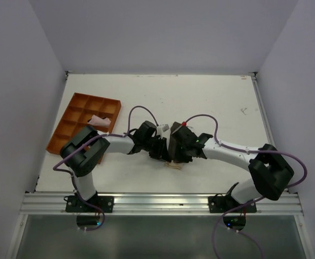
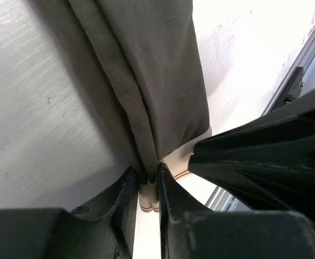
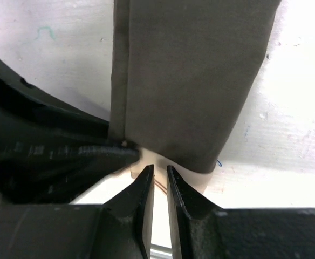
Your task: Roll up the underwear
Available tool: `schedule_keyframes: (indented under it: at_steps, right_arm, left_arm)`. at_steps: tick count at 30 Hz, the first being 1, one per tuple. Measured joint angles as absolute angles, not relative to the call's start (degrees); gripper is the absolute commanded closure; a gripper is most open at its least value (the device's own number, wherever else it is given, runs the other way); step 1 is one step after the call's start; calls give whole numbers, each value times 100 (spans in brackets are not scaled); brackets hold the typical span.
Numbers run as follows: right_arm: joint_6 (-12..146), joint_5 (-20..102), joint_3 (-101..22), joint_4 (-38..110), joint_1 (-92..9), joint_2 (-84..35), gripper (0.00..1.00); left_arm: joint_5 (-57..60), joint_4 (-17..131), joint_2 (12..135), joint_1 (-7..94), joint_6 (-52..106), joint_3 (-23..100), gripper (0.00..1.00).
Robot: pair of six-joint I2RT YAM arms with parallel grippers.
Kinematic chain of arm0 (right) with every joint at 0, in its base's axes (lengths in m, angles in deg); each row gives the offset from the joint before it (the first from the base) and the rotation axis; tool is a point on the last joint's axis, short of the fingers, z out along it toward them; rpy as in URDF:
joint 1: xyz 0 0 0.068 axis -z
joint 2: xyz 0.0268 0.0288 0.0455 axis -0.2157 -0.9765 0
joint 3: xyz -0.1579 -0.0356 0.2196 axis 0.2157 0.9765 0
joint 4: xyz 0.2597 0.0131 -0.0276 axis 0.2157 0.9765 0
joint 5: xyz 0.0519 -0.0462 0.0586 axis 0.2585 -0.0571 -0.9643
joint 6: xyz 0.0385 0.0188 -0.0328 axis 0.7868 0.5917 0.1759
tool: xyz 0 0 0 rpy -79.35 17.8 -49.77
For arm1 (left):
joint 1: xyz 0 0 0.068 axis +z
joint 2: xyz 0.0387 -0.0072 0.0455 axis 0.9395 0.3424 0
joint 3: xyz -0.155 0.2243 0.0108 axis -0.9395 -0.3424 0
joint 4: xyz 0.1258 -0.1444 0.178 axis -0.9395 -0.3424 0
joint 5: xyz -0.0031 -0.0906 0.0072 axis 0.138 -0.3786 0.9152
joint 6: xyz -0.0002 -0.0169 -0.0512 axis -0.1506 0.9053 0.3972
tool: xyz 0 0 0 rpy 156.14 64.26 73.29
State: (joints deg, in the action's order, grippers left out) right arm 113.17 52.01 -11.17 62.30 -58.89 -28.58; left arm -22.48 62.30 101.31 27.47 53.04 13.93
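Pinching the underwear (image 2: 146,81) at its tan waistband between near-closed left gripper (image 2: 148,186) jaws. Cannot tell whether right gripper (image 3: 158,175), jaws barely parted, grips the hem. At centre of table (image 1: 211,102), mostly hidden beneath both wrists from above.

No readable text, labels, brands or numbers in any of the three views, fwiw. Closest thing: tiny teal pen squiggle (image 3: 45,33) on table (image 3: 298,108), about 10 o'clock in right wrist view. Also small blue tick (image 3: 220,162) near 4 o'clock, just beside underwear (image 3: 190,81) edge. Neither legible. Faint dark specks (image 1: 244,110) on tabletop at 2 o'clock in top view, too small to read.
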Motion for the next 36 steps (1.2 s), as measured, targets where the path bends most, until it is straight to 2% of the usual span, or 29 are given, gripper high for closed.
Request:
schedule_keyframes:
  at_steps: [2,3,5,9,14,15,16,22,30,36]
  right_arm:
    - [11289,5233,-1119,6332,-5889,-2731,77]
    - [11267,5242,-1119,6402,-5889,-2659,75]
    - [11158,5295,-1132,6579,-5889,-2493,72]
    - [10723,5404,-1239,6905,-5935,-2165,61]
    - [9949,5891,-1462,7303,-6429,-1846,55]
    - [9803,5974,-1497,7355,-6538,-1818,46]
    - [9643,6031,-1525,7388,-6654,-1787,45]
    - [8771,6447,-1549,7417,-7148,-1588,44]
    - [8019,6938,-1582,7344,-7823,-1584,43]
    - [7693,7498,-1829,7360,-8606,-2132,41]
  left_arm:
    - [-2288,6289,10181,2745,5365,1393,87]
    - [-2309,6315,10196,2745,5385,1393,94]
    - [-2325,6346,10211,2745,5422,1393,99]
    - [-2366,6361,10229,2745,5503,1400,100]
    - [-2401,5974,10229,2747,5538,1568,100]
    - [-2419,5869,10229,2747,5555,1601,100]
    - [-2445,5701,10229,2758,5590,1658,100]
    - [-2690,4853,10229,2855,5794,2045,100]
    - [-3306,4473,10231,3298,6432,2108,100]
    - [-3739,4542,10273,3440,6943,2108,100]
